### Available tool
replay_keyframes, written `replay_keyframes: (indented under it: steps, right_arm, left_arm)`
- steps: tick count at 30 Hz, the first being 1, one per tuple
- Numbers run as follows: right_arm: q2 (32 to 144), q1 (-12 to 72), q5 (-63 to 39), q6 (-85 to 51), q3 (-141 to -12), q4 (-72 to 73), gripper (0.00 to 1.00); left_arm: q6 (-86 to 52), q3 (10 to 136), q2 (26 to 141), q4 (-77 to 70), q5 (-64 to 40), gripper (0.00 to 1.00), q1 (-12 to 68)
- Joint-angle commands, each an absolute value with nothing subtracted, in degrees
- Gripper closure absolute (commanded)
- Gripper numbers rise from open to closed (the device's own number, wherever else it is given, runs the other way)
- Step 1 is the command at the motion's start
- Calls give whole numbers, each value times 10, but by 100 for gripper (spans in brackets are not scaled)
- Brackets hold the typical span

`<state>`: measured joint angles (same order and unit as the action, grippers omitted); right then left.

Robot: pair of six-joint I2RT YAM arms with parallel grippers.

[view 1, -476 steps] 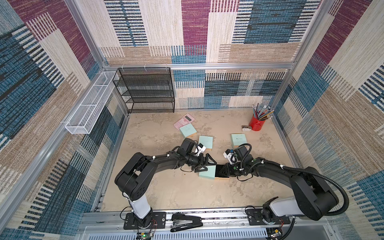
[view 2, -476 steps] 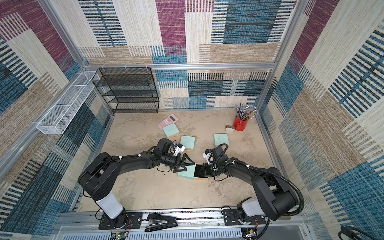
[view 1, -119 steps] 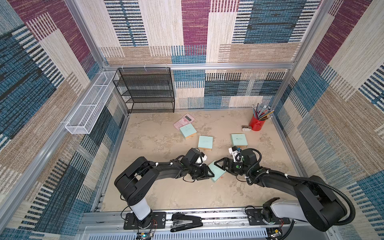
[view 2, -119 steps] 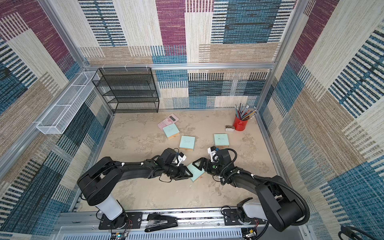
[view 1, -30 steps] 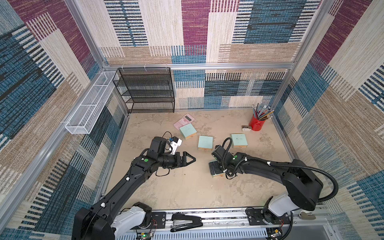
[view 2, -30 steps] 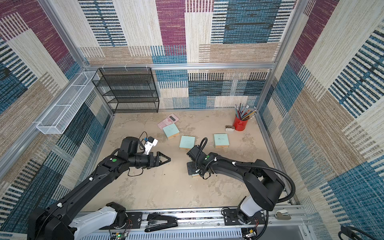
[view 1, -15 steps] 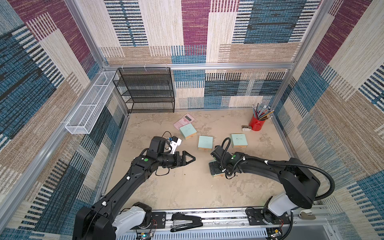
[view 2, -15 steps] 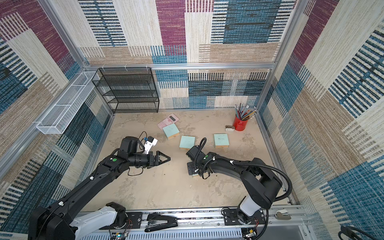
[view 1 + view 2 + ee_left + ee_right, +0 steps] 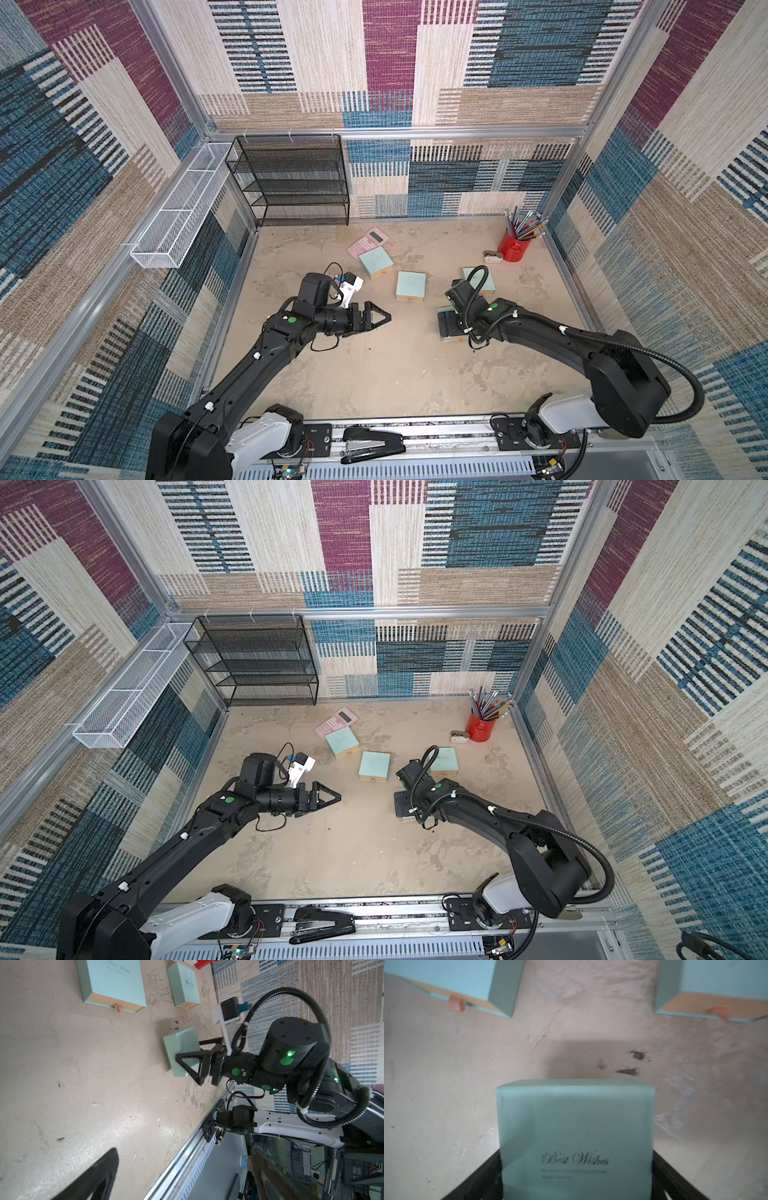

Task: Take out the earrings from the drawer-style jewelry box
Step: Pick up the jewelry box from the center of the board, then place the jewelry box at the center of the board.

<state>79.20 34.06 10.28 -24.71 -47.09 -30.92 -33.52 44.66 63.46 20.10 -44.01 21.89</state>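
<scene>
R gripper [image 9: 186,1050] grasps the mint-green jewelry box [image 9: 575,1126] by both sides, a little above the counter [image 9: 374,374], near 2 more mint boxes [image 9: 410,286]. L gripper [image 9: 384,318] hangs released & empty, well apart. Earrings: poss. the tiny pale specks [image 9: 158,1120] on bare counter, too small to tell.

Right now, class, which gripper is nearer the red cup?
Right. The right gripper straddles a mint box a little above the cup's side of the floor, nearer the robot than the red cup. The left gripper hangs far across the floor, on the robot's left.
</scene>
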Motion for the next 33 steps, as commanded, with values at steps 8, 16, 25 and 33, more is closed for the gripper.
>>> replay_keyframes:
  steps: [8, 16, 25, 33]
  right_arm:
    - [697, 148, 80, -214, -482, -280, 13]
    - [732, 7, 89, -177, -513, -254, 14]
    - [816, -43, 120, -120, -532, -234, 14]
    - [888, -52, 116, -77, -546, -231, 14]
  left_arm:
    - [-355, 443, 652, 169, -472, 1, 219]
    - [-353, 439, 637, 173, -479, 1, 219]
    - [-345, 439, 619, 184, -483, 1, 219]
    - [-339, 442, 617, 192, -481, 1, 219]
